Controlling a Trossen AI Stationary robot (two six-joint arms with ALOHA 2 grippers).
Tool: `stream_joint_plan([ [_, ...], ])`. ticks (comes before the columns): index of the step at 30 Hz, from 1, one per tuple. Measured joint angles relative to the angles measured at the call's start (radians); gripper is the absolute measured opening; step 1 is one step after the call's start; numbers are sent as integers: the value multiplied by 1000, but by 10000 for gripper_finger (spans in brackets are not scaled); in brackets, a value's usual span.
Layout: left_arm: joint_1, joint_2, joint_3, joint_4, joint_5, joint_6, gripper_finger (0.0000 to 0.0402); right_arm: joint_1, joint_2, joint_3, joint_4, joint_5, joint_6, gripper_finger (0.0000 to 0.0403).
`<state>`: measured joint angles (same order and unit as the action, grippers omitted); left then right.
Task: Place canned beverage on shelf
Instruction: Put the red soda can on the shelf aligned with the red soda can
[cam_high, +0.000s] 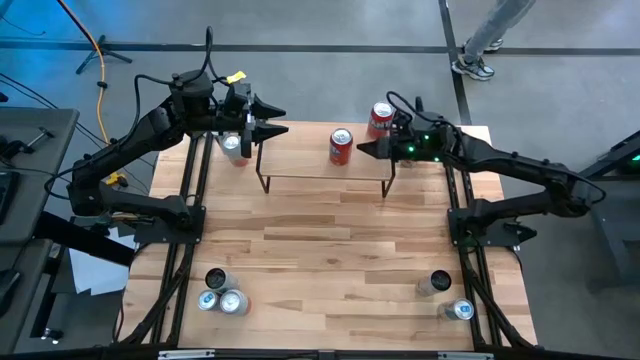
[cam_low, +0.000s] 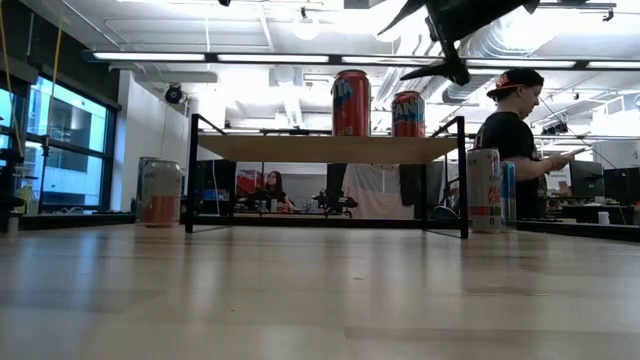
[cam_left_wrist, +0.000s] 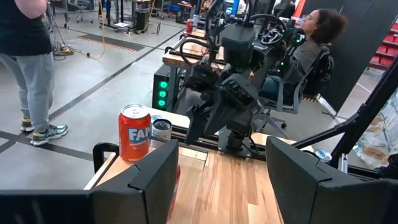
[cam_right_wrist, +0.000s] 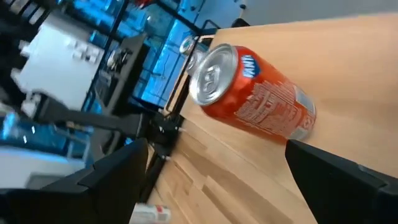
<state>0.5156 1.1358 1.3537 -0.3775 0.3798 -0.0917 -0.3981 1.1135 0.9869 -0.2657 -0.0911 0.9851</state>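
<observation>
While both arms hang over the far end of the table (cam_high: 330, 230), one red can (cam_high: 341, 146) stands upright on the shelf (cam_high: 300, 155), near the plank's centre, a bit toward 3 o'clock in high view. Low view: same can (cam_low: 351, 102) upright on the plank (cam_low: 330, 149); a 2nd red can (cam_low: 408, 113) shows just beside it, and high view puts that one (cam_high: 380, 118) on the shelf too, at its far right corner.

R gripper (cam_high: 366, 148) sits at 3 o'clock of the central shelf can, fingers spread, nothing between them; tips near the can, not touching. R wrist view: orange-red can (cam_right_wrist: 252, 99) ahead of the two dark fingers (cam_right_wrist: 329, 180), clear of both.

L gripper (cam_high: 275, 122) over the shelf's 9 o'clock end, fingers apart, empty. L wrist view: red can (cam_left_wrist: 135, 132) w/ a silver can (cam_left_wrist: 161, 130) close beside it, beyond the finger (cam_left_wrist: 140, 186).

Silver can (cam_high: 232, 146) stands on table at 9 o'clock of the shelf. Near edge: three silver cans (cam_high: 220, 296) at approx 7 o'clock, two more (cam_high: 448, 295) at approx 5 o'clock.

Person (cam_low: 518, 135) stands in the room behind, low view.
</observation>
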Motion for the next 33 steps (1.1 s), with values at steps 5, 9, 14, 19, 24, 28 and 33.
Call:
stream_joint_plan([
  [5,0,0,0,0,0,0,204,30,0,-1,0,8,-28,366],
  [9,0,0,0,-9,0,0,204,142,3,-1,-2,86,-49,366],
  [14,1,-2,0,-69,-1,49,204,326,72,32,-83,364,-6,366],
  [19,16,-2,0,-90,-5,168,204,463,237,230,-362,672,77,366],
  [24,43,-2,0,-90,-6,244,204,493,432,455,-616,870,182,366],
  [28,66,-2,0,-91,-6,285,204,491,570,587,-729,918,271,366],
  [33,82,-2,0,-90,-6,284,204,462,690,695,-735,887,278,366],
])
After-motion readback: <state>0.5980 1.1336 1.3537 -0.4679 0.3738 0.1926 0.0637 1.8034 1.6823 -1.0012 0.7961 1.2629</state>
